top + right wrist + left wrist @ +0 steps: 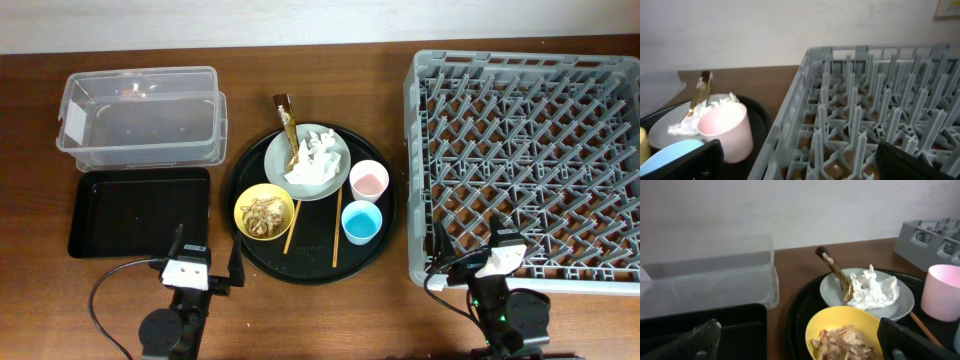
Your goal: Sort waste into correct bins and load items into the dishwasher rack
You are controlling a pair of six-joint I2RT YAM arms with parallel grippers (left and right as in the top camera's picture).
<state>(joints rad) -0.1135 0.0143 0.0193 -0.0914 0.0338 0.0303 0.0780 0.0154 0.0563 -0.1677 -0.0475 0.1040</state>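
A round black tray (375,235) holds a pale grey plate (335,181) with crumpled white tissue (316,160) and a brown-and-gold wrapper stick (288,122). It also holds a yellow bowl (264,212) of brownish food scraps (845,342), a pink cup (368,180), a blue cup (361,223) and two wooden chopsticks (337,228). The clear tub (143,115) and the shallow black tray (140,211) lie at the left. The grey dishwasher rack (527,160) stands at the right. My left gripper (205,262) is open and empty near the front edge. My right gripper (470,255) is open and empty at the rack's front left corner.
The brown wooden table (40,290) carries everything. A pale wall runs behind it. Black cables loop beside both grippers at the front edge.
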